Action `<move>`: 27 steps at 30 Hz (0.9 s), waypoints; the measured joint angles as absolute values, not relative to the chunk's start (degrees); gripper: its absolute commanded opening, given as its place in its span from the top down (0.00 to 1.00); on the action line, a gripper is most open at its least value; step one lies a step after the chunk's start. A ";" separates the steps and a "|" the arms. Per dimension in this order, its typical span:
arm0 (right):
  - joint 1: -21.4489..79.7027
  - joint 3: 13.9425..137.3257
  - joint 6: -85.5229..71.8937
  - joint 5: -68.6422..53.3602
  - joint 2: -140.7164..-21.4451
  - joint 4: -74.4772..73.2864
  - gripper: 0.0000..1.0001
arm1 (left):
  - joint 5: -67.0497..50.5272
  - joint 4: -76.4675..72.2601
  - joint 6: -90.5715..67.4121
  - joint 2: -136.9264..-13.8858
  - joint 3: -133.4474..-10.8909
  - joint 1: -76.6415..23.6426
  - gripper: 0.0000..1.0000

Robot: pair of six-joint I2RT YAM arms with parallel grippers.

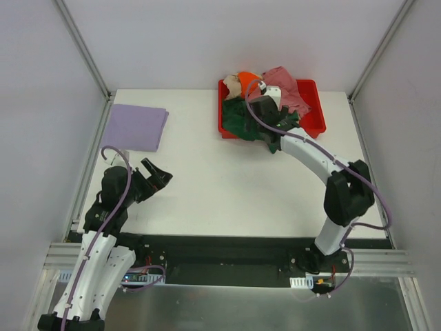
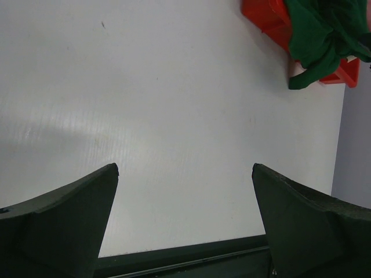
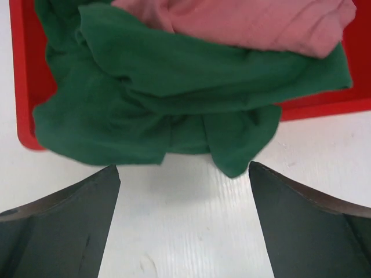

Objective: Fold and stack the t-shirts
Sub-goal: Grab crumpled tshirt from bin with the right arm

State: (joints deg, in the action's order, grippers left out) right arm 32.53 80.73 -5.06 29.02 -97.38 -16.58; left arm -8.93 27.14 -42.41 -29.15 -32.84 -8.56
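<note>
Dark fingers (image 3: 69, 226) of the right gripper (image 3: 184, 174) sit closest, spread wide apart with nothing between them. They hang just in front of the dark green t-shirt (image 3: 174, 104). That shirt is all bunched up. It spills over the near edge of the red tray (image 3: 23, 87) and onto the white table (image 1: 227, 179). A pink t-shirt (image 3: 249, 23) lies crumpled on top of it. From above, an orange t-shirt (image 1: 248, 77) and a beige t-shirt (image 1: 233, 86) are also squashed into the tray.

One job looks done. The lavender t-shirt (image 1: 138, 126) lies flat and neat at the far left of the table, well apart from the tray.

The left gripper (image 2: 185, 168) is wide apart too and holds nothing, over bare table.

So I think one shirt is folded and four are not. The green one looks like the next to be picked.
</note>
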 measured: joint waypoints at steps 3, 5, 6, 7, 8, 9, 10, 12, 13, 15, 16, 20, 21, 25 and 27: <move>32.53 85.43 -6.74 31.48 -103.09 -15.59 0.04 | -8.97 26.76 -42.41 -28.69 -32.84 -8.56 0.01; 32.53 88.60 -7.75 32.99 -106.74 -15.33 0.04 | -8.97 26.41 -42.41 -28.38 -32.84 -8.56 0.01; 32.53 90.00 -8.27 33.69 -108.42 -15.20 0.03 | -8.97 26.22 -42.41 -28.29 -32.84 -8.56 0.01; 32.53 91.18 -8.84 34.24 -109.93 -15.11 0.02 | -8.95 26.11 -42.41 -28.25 -32.84 -8.56 0.01; 32.51 92.07 -9.47 34.83 -111.33 -14.98 0.02 | -8.95 26.00 -42.41 -28.21 -32.84 -8.56 0.01; 32.51 92.79 -10.28 35.42 -112.55 -14.90 0.01 | -8.95 25.91 -42.41 -28.21 -32.84 -8.56 0.01; 32.51 93.27 -11.07 35.81 -113.54 -14.83 0.03 | -8.95 25.89 -42.41 -28.21 -32.84 -8.56 0.01; 32.51 93.82 -12.19 36.10 -115.11 -14.66 0.06 | -8.93 25.89 -42.41 -28.21 -32.84 -8.56 0.01; 32.49 94.30 -12.60 36.27 -115.92 -14.50 0.09 | -8.93 25.89 -42.41 -28.21 -32.84 -8.56 0.01; 32.49 95.70 -12.93 36.95 -117.47 -14.06 0.20 | -8.93 25.89 -42.41 -28.21 -32.82 -8.56 0.01; 32.49 96.57 -13.06 37.34 -118.26 -13.69 0.27 | -8.91 25.80 -42.41 -28.16 -32.71 -8.56 0.01; 32.49 98.41 -13.69 38.92 -119.83 -12.12 0.56 | -8.67 25.78 -42.44 -28.05 -31.83 -8.56 0.01; 32.49 98.45 -13.82 39.38 -119.92 -11.73 0.68 | -8.64 25.76 -42.44 -28.10 -31.70 -8.56 0.01; 32.34 98.80 -13.21 40.27 -119.98 -10.72 0.90 | -8.56 25.74 -42.44 -28.12 -31.64 -8.56 0.01; 32.23 99.00 -12.10 39.79 -119.96 -9.96 0.97 | -8.56 25.74 -42.44 -28.10 -31.64 -8.56 0.01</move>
